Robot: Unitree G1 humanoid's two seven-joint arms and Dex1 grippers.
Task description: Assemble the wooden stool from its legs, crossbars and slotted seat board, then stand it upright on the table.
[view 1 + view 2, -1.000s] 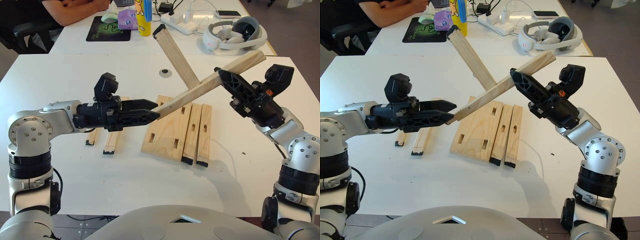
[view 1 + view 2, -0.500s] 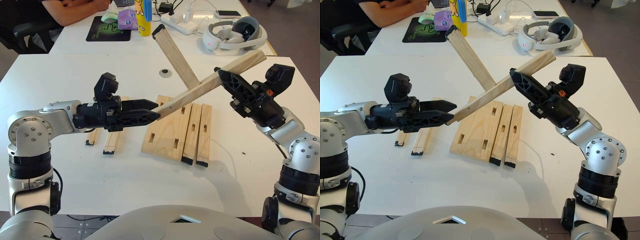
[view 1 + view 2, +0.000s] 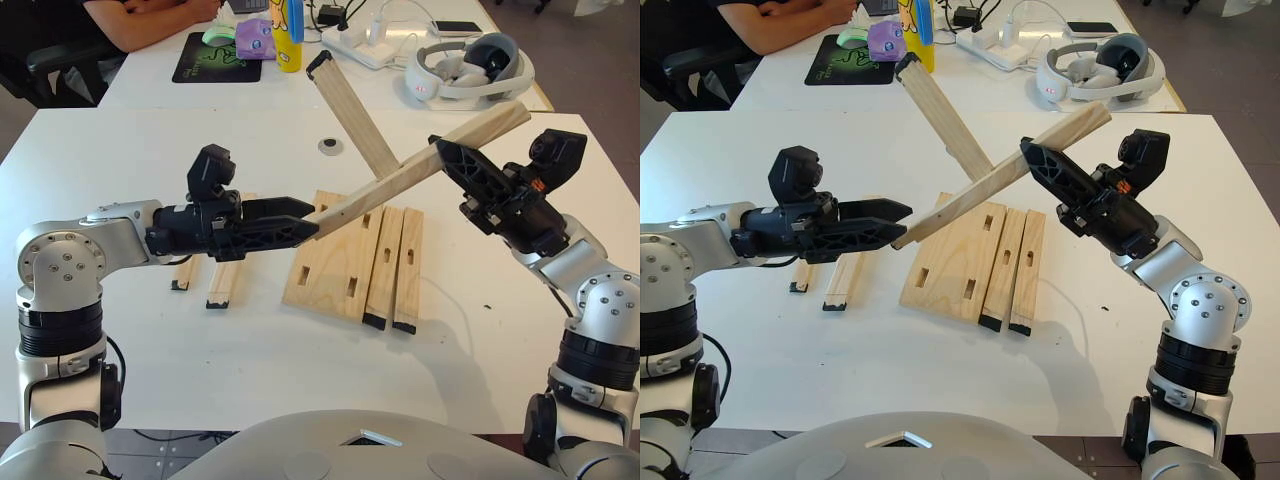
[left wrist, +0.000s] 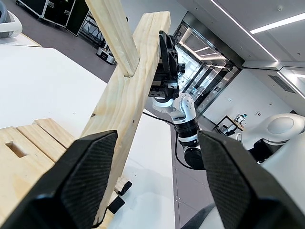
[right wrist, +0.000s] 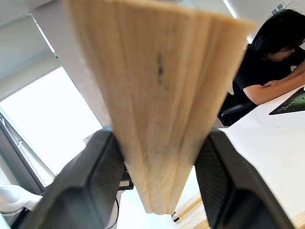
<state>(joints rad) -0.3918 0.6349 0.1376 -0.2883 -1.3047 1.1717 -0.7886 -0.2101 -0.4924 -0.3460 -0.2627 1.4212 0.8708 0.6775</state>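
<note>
The left tool (image 3: 312, 221) is open around the low end of a long wooden bar (image 3: 380, 187): one finger (image 4: 90, 181) lies against the wood, and a gap shows between the wood and the other finger (image 4: 238, 191). Just beneath and behind this tool, two short wooden pieces (image 3: 228, 282) lie on the white table (image 3: 300, 360). Below its tips and a little toward the right tool lies the slotted seat board (image 3: 325, 265), flat, with two narrow slats (image 3: 385, 270) touching its right side. From the left tool the bar slopes up to the right tool (image 3: 442, 150), which is clamped on it near the high end, fingers (image 5: 95, 191) pressed to both sides. Between the tools a second bar (image 3: 350, 110) ends at the first, joined to it, and rises away from both.
</note>
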